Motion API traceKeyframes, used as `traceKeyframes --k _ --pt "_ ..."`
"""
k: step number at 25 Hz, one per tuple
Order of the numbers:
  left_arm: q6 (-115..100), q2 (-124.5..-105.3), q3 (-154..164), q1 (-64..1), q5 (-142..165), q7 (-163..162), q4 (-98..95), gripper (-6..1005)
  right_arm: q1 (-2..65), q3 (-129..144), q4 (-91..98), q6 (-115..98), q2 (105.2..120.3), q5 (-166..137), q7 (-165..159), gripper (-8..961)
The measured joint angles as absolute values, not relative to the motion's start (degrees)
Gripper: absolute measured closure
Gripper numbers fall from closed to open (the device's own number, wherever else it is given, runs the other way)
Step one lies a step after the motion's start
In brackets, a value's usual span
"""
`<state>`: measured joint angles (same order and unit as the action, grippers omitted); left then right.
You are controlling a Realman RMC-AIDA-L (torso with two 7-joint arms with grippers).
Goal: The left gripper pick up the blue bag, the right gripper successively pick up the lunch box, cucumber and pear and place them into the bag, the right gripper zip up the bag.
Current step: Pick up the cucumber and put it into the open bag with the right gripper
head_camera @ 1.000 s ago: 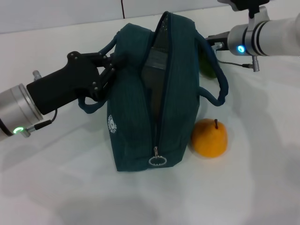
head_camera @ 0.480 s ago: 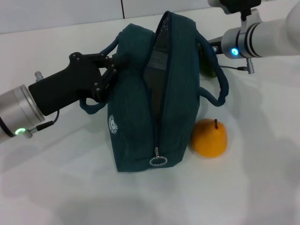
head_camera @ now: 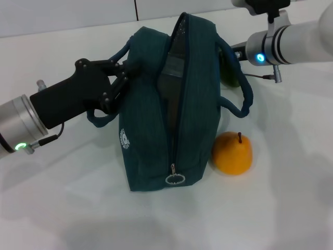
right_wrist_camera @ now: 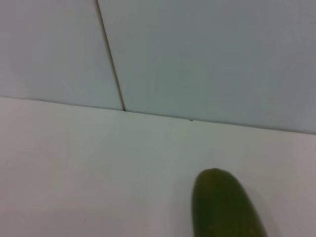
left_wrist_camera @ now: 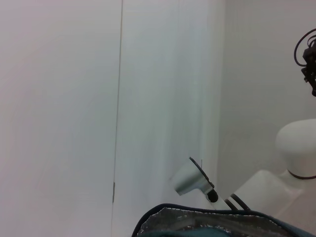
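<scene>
While bag (head_camera: pixel 171 109) stands upright on white table (head_camera: pixel 62 208), zip open along top, left gripper (head_camera: pixel 120 80) pinches bag's left side wall, fingers closed on it. Ring pull (head_camera: pixel 175 179) hangs low at front end. Pear (head_camera: pixel 232 152) sits on table, touching bag's right side. Cucumber (head_camera: pixel 230 75) lies behind bag's right handle, mostly hidden; its round end shows in right wrist view (right_wrist_camera: pixel 224 205). Right gripper (head_camera: pixel 235 48) reaches in behind bag near cucumber; cannot tell if fingers open or closed. Lunch box not seen.
</scene>
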<state>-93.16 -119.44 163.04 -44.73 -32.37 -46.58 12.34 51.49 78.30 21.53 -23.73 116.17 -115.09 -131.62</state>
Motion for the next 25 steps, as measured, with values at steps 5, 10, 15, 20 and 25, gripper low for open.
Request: traceKeyframes --k 5,10,15,20,25 --pt "-93.16 -119.44 163.03 -44.74 -32.37 -46.58 12.38 953 51.16 78.35 21.83 -23.72 116.18 -115.04 -131.59 218" --pt "-93.16 -119.37 163.04 -44.56 -32.39 -46.58 12.51 953 47.9 78.85 26.6 -23.91 116.19 -115.12 -131.5 277" --pt "-93.15 -119.35 163.03 -44.39 -32.27 -46.57 12.71 953 41.06 79.07 36.39 -24.59 116.12 -115.12 -131.44 311" --pt "-93.15 -119.35 163.03 -43.86 -32.22 -46.19 12.77 953 34.52 79.14 45.38 -24.67 115.98 -115.1 -131.39 309" --pt "-93.15 -119.35 163.03 -43.59 -32.41 -46.14 12.74 953 29.27 80.61 53.45 -24.66 115.78 -114.72 -131.25 306"
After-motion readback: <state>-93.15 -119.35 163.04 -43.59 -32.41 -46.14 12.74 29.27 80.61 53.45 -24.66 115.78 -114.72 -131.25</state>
